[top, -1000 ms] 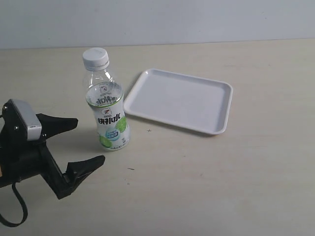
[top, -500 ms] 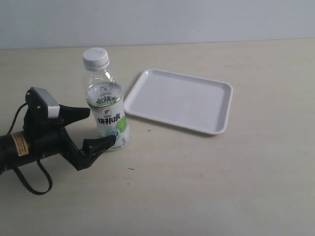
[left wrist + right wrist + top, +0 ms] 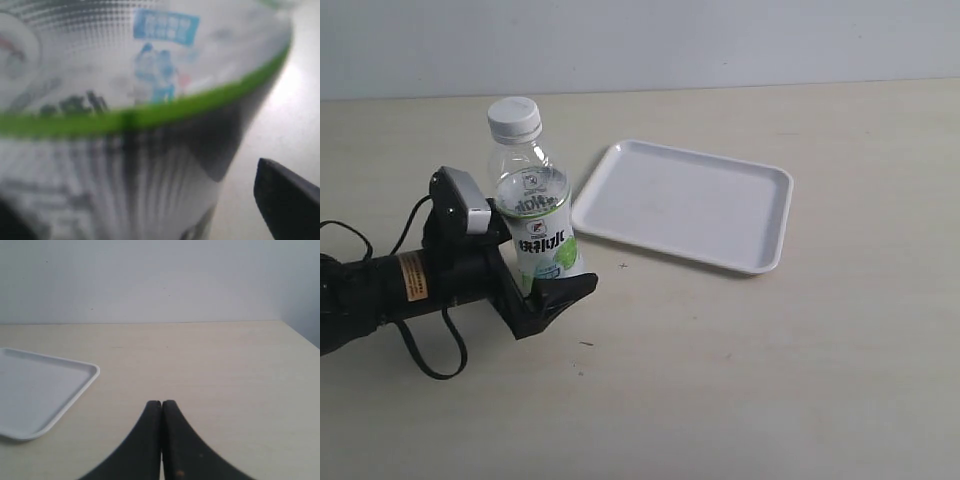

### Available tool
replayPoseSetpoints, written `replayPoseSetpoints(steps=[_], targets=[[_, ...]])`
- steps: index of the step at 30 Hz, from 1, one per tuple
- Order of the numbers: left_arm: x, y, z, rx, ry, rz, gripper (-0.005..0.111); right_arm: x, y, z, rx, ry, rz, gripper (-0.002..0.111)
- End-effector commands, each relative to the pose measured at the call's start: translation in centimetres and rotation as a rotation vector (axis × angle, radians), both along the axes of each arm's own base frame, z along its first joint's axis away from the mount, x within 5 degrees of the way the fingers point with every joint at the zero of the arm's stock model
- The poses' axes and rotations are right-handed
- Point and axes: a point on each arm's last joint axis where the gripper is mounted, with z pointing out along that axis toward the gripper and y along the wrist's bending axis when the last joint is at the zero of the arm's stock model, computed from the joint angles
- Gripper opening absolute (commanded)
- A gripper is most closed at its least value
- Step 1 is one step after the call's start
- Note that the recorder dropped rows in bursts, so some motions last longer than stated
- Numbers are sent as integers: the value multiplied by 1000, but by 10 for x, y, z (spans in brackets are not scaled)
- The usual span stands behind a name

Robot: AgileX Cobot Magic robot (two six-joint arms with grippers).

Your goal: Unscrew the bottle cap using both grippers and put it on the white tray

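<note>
The bottle (image 3: 533,205) stands upright on the table, clear with a white-and-green label, and the white bottle cap (image 3: 514,118) is screwed on its neck. My left gripper (image 3: 543,262) is open, its jaws on either side of the bottle's lower body. In the left wrist view the blurred bottle (image 3: 125,100) fills the frame, and one black finger (image 3: 287,200) stands a little apart from it. The white tray (image 3: 690,200) lies just right of the bottle with nothing in it. My right gripper (image 3: 161,404) is shut on nothing above bare table, with the tray's corner (image 3: 40,390) beside it.
The left arm's black body, with an orange label (image 3: 413,276) and a looping cable (image 3: 430,360), lies low over the table left of the bottle. A pale wall (image 3: 640,40) bounds the table's far edge. The right arm does not show in the exterior view.
My left arm has slid to the right across the table, and its open jaws have gone from well clear of the bottle to straddling it. Bottle, cap and tray have not moved.
</note>
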Motion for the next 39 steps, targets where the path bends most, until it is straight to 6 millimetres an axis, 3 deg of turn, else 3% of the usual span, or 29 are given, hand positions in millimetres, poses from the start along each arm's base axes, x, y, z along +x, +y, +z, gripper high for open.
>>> replayPoseSetpoints(steps=[1,7,9,11,13,17,23,33,39], targets=[[4,-8,4,-29,-20,-3,104,0,0,-1,2,-8,-5,0],[8,-7,5,-43,-5,32,101,0,0,-1,2,-8,-5,0],[8,-7,5,-43,-5,34,82,0,0,-1,2,-8,-5,0],[7,-7,5,-43,-5,32,36,0,0,-1,2,-8,-5,0],[7,-7,5,-39,-11,24,1,0,0,-1,2,-8,-5,0],[7,-7,5,-39,-10,21,1,0,0,-1,2,-8,-5,0],[7,-9,21,-76,-12,1,0,0,0,-1,2,-8,-5,0],[6,-6,37,83,-9,-10,0,0,0,-1,2,-8,-5,0],[4,-6,38,114,-14,-37,0,1,0,10,-111,-106,12,0]])
